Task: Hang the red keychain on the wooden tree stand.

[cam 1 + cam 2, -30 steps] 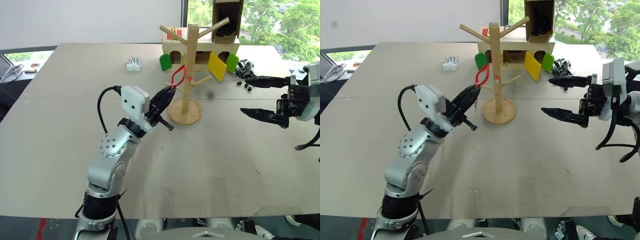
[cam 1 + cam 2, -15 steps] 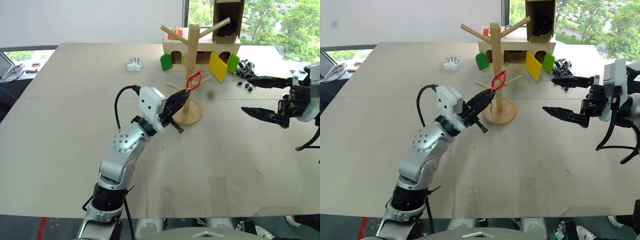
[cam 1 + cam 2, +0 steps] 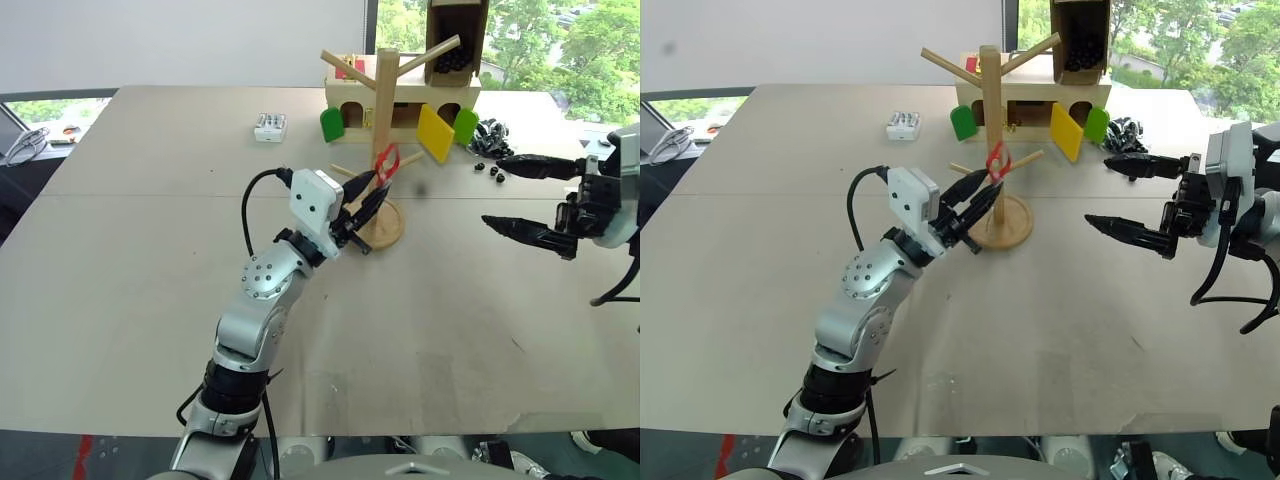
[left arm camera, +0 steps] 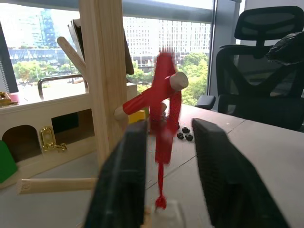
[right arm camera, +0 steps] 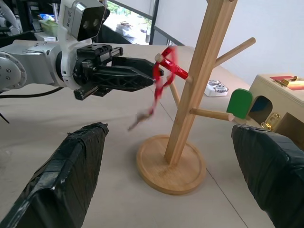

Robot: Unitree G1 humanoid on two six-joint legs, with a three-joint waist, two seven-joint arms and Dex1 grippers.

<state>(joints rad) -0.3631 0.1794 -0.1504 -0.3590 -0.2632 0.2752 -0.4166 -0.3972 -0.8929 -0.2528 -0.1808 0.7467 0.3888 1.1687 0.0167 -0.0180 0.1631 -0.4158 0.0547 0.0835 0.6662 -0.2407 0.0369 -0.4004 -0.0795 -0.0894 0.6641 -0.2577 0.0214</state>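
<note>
The left arm (image 3: 262, 300) is showing silver-grey rounded metal segments, and one round joint cap is carrying a ring of small dark screws. A white boxy camera housing (image 3: 316, 205) is sitting at its wrist, with a black cable (image 3: 250, 205) looping out at its 9 o'clock side. The left gripper (image 3: 369, 195) is ending in tapered black fingers. The right gripper (image 3: 530, 196) is wearing long, pointed black fingers on a black and white wrist block, with another black cable (image 3: 618, 285) hanging below.
</note>
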